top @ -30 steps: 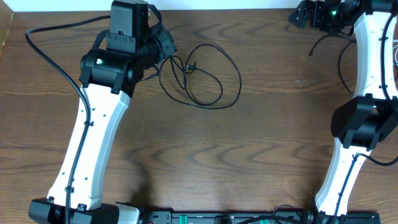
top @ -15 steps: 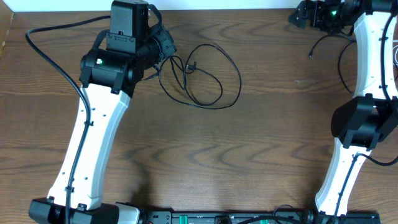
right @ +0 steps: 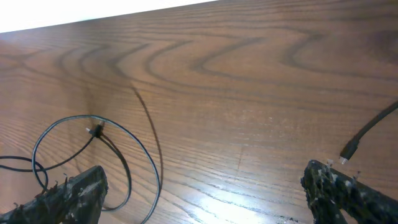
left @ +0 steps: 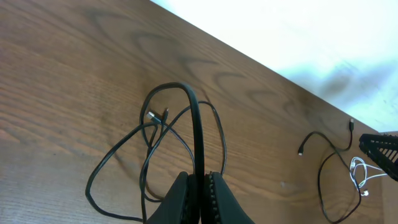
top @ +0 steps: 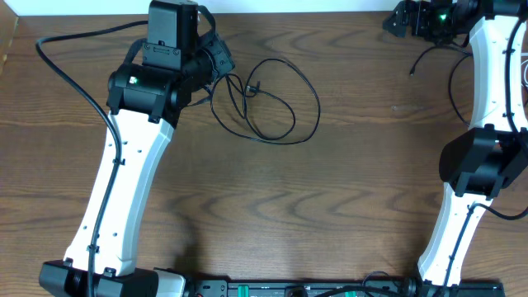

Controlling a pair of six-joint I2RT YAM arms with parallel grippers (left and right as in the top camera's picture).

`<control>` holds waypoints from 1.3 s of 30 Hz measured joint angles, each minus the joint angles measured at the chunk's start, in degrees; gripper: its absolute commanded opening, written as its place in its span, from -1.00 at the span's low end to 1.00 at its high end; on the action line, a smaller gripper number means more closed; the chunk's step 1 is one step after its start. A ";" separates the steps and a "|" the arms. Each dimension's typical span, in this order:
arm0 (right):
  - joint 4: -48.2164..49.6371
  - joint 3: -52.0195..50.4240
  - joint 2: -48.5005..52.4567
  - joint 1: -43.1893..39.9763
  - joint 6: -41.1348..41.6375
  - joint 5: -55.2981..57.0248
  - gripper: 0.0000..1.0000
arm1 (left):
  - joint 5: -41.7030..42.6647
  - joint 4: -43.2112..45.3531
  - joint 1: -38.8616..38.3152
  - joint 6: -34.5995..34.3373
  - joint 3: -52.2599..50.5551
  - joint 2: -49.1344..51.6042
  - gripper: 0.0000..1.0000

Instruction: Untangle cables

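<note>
A long black cable point(top: 285, 103) lies in loose overlapping loops on the wooden table at upper centre; it also shows in the left wrist view point(left: 155, 149) and the right wrist view point(right: 112, 149). My left gripper point(top: 221, 68) is shut on this cable point(left: 198, 149) at the loops' left side, the cord rising between its fingers point(left: 200, 186). A second black cable point(top: 452, 70) lies at the far right, its plug end seen in the right wrist view point(right: 348, 150). A white cable point(left: 360, 174) lies coiled beside it. My right gripper point(top: 400, 21) is open and empty point(right: 205, 186) at the top right corner.
The table's far edge point(top: 330, 11) runs along the top, with a white surface beyond. A thick black arm wire point(top: 66, 49) loops at the upper left. The arm bases stand at the front edge point(top: 107, 280).
</note>
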 measured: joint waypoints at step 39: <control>-0.17 0.00 0.00 0.00 0.00 0.00 0.99 | 0.00 -2.19 0.00 0.00 0.00 1.88 -0.85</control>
